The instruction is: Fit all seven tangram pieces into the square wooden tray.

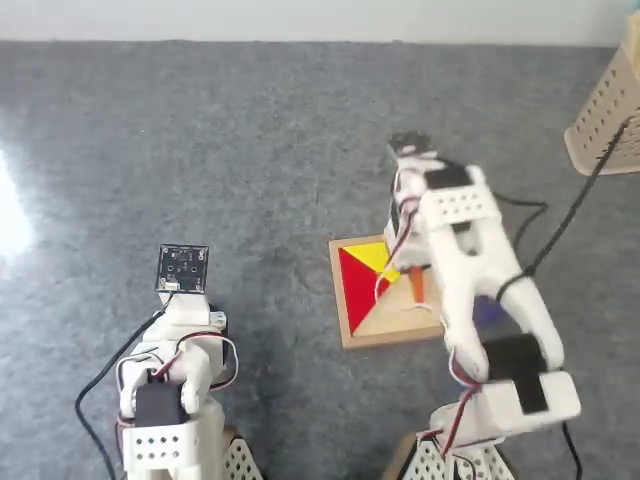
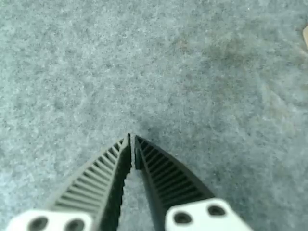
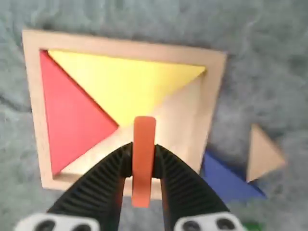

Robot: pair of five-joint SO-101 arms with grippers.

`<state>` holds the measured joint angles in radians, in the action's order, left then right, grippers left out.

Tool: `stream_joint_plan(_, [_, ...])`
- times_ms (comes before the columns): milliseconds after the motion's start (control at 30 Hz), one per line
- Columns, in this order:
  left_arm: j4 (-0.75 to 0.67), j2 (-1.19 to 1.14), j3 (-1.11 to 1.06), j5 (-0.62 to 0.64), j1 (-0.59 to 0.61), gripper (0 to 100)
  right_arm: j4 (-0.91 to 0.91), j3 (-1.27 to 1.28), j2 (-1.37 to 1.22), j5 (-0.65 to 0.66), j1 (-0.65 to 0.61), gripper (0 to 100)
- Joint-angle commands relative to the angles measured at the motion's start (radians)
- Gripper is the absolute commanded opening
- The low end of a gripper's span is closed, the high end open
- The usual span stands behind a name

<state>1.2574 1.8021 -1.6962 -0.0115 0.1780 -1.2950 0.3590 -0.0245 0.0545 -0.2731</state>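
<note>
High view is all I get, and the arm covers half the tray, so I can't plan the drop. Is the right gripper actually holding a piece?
Observer: Yes. The right gripper is shut on an orange piece, pinched by its flat faces, over the unfilled part of the tray.
Operator: Is anything lying loose that I can't see?
Observer: A plain wooden triangle lies on the carpet outside the tray, beside a blue piece.
Operator: And the left gripper?
Observer: The left gripper is shut and empty, over bare carpet.
</note>
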Motion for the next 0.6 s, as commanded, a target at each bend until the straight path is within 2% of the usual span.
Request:
stream_joint_plan(0, [0.005,0.017,0.012,0.006,0.000,1,0.102,0.077,0.071,-0.017,-0.033,0.6])
stream_joint_plan(300, [0.005,0.017,0.012,0.006,0.000,1,0.113,0.051,-0.074,-0.021,-0.028,0.7])
stream_joint_plan(567, [0.005,0.017,0.012,0.006,0.000,1,0.110,0.038,-0.081,-0.035,-0.008,1.1])
